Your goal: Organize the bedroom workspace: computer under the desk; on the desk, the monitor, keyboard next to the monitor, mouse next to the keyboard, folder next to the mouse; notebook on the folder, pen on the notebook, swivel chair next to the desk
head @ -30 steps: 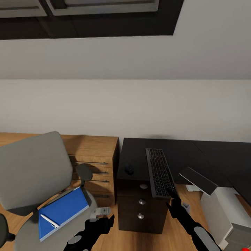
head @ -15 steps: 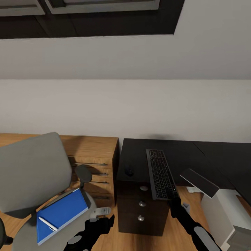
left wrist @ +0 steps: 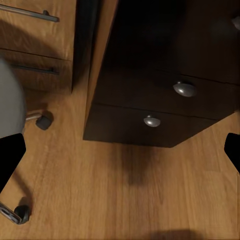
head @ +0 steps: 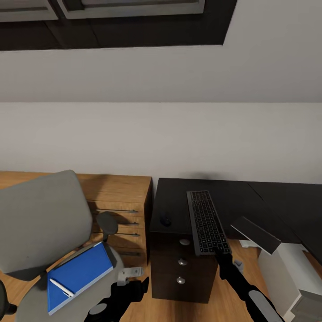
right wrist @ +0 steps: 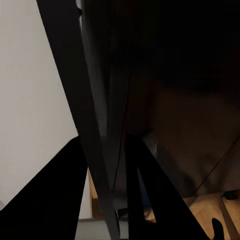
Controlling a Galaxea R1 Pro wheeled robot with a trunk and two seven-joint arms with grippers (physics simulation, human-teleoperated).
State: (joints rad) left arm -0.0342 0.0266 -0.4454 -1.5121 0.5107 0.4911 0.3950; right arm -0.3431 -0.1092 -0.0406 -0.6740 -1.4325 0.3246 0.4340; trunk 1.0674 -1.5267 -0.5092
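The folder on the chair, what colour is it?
Bright blue. The folder shows best in the head view, lying on the swivel chair seat.

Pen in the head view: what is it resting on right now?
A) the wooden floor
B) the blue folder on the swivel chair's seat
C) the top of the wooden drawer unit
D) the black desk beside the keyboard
B: the pen lies on the folder, which sits on the swivel chair seat.

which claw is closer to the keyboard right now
Right. The right claw is at the keyboard's near end, its fingers either side of the edge. The left claw hangs low over the floor beside the swivel chair.
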